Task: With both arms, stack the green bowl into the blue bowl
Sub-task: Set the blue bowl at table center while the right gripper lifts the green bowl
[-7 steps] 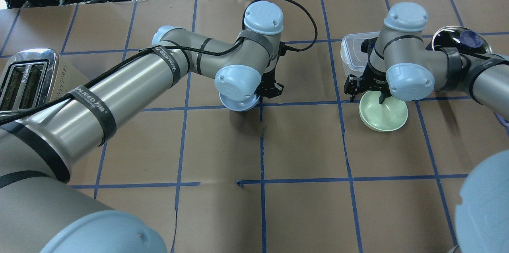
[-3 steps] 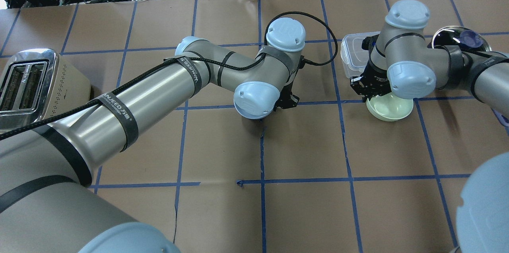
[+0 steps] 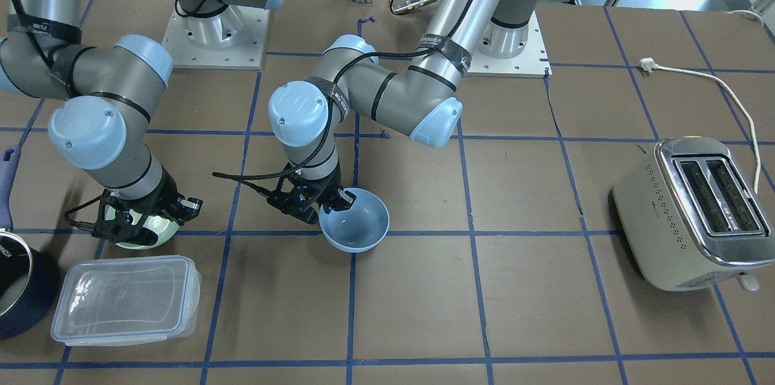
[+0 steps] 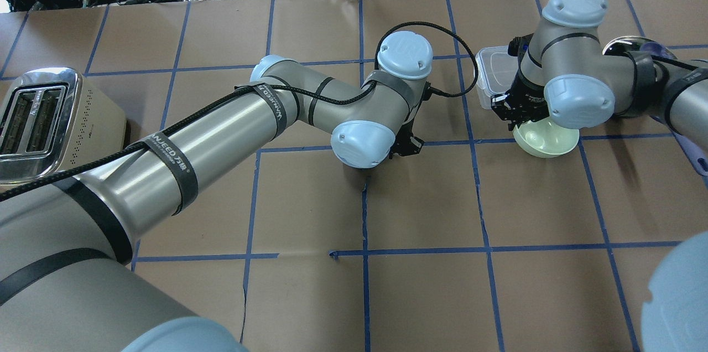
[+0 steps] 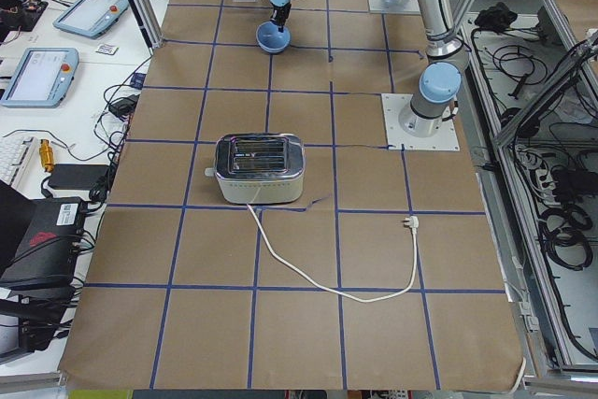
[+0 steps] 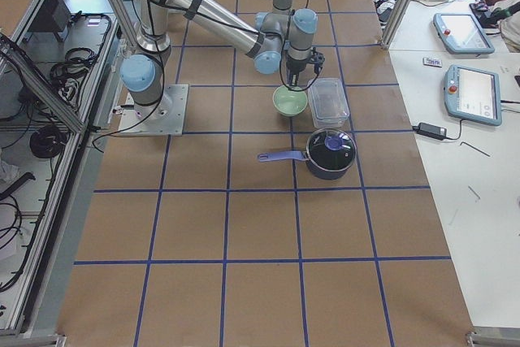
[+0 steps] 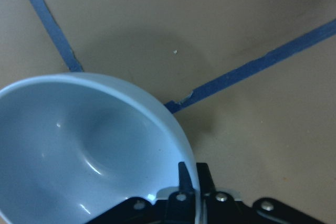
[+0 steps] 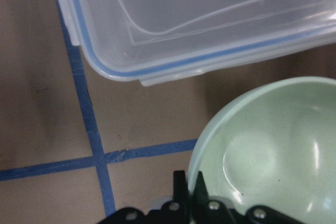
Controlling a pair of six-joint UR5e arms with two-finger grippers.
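Observation:
The pale blue bowl hangs tilted from my left gripper, which is shut on its rim just above the table's middle. The left wrist view shows the bowl with the gripper pinching its edge. In the overhead view my left wrist hides this bowl; only the gripper shows. The mint-green bowl is held at its rim by my shut right gripper, next to the clear container. It also shows in the front view and the right wrist view.
A clear lidded container lies right beside the green bowl. A dark saucepan stands at the table's end on my right. A silver toaster with a loose cord stands far to my left.
My left arm has carried the blue bowl rightwards in the overhead view. My right gripper was open around the green bowl's rim, has shut on it and has drawn it towards the container.

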